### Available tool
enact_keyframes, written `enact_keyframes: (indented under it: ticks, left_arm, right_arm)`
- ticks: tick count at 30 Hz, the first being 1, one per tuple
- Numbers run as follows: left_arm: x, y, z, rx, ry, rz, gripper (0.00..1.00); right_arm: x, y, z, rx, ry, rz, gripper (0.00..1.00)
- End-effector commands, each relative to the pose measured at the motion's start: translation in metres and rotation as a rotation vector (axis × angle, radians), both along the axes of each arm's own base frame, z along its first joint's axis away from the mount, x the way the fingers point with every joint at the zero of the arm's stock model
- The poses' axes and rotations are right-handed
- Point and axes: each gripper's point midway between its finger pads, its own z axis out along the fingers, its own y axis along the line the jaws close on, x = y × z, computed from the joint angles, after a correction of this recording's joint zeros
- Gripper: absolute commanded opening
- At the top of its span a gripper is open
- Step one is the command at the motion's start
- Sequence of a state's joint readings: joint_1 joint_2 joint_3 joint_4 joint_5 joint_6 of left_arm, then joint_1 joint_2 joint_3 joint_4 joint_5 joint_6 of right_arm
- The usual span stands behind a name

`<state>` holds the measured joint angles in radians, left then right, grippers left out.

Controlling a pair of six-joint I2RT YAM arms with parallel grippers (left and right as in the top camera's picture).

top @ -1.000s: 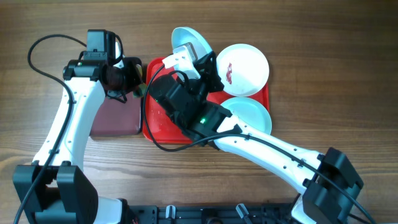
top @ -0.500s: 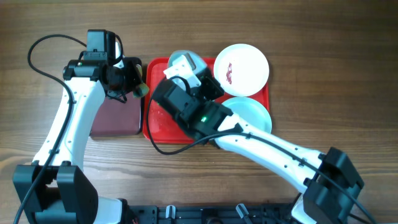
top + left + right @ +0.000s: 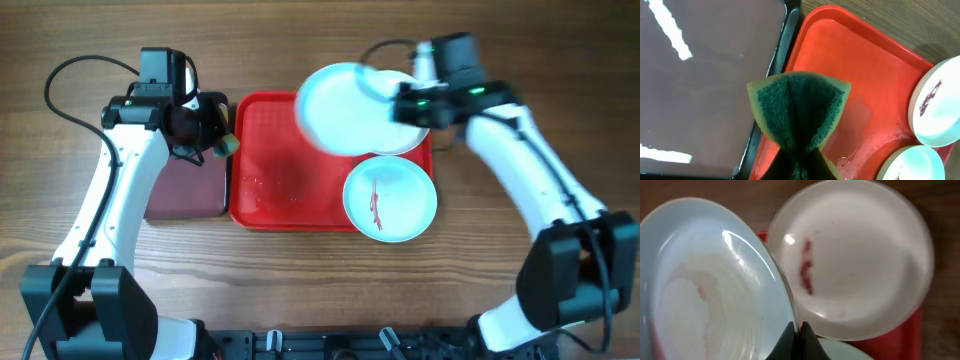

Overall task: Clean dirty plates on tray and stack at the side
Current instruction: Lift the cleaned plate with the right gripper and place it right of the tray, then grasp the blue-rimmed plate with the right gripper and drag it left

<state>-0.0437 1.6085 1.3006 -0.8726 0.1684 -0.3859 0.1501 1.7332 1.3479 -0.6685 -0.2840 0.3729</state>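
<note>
Lying on the tabletop point(image 3: 300, 40), the tray point(image 3: 280, 190) is carrying 2 plates at its right end: a red-smeared white plate point(image 3: 855, 265) at the tray's far corner and a streaked blue plate point(image 3: 390, 198) at its near corner. A maroon tray point(image 3: 185, 185) is sitting just left of the tray. The right tool point(image 3: 799, 330) is clamping the rim of a lifted blue plate point(image 3: 340, 108) above the tray's far edge, overlapping the white plate. The left tool point(image 3: 797, 150) is pinching a green sponge point(image 3: 797, 107) over the tray's left rim.
</note>
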Motion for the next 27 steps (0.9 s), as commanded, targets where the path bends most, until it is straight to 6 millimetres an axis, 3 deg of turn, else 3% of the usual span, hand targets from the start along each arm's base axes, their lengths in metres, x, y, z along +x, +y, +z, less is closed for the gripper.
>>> enact_keyframes:
  ticks: [1,6,9,13,17,23,24,25,26,27]
  left_arm:
    - [0.002,0.001,-0.001,0.01,-0.002,-0.009,0.04]
    - [0.002,0.001,-0.001,0.011,-0.002,-0.009,0.04]
    - [0.002,0.001,-0.001,0.011,-0.002,-0.009,0.04]
    - [0.002,0.001,-0.001,0.011,-0.002,-0.009,0.04]
    - [0.002,0.001,0.0,0.011,-0.002,-0.009,0.04]
    - [0.002,0.001,-0.001,0.011,-0.002,-0.009,0.04]
    - [0.002,0.001,0.0,0.011,-0.002,-0.009,0.04]
    - [0.003,0.001,0.0,0.011,-0.003,-0.008,0.04]
    - [0.003,0.001,0.0,0.011,-0.004,-0.009,0.04]
    - [0.003,0.001,0.0,0.011,-0.003,-0.009,0.04]
  right_arm:
    - [0.003,-0.078,0.001,-0.017,0.035,-0.204,0.04]
    - [-0.017,-0.186,-0.018,-0.117,0.111,-0.491,0.04]
    - [-0.038,-0.225,-0.038,-0.159,0.167,-0.64,0.04]
    - [-0.067,-0.257,-0.065,-0.17,0.227,-0.783,0.04]
    - [-0.072,-0.27,-0.082,-0.169,0.202,-0.824,0.04]
    - [-0.081,-0.266,-0.102,-0.165,0.215,-0.83,0.05]
    - [-0.081,-0.264,-0.102,-0.157,0.218,-0.824,0.08]
    - [-0.081,-0.26,-0.102,-0.143,0.221,-0.807,0.2]
    - [-0.08,-0.256,-0.102,-0.131,0.222,-0.779,0.26]
    - [-0.079,-0.248,-0.101,-0.105,0.224,-0.717,0.28]
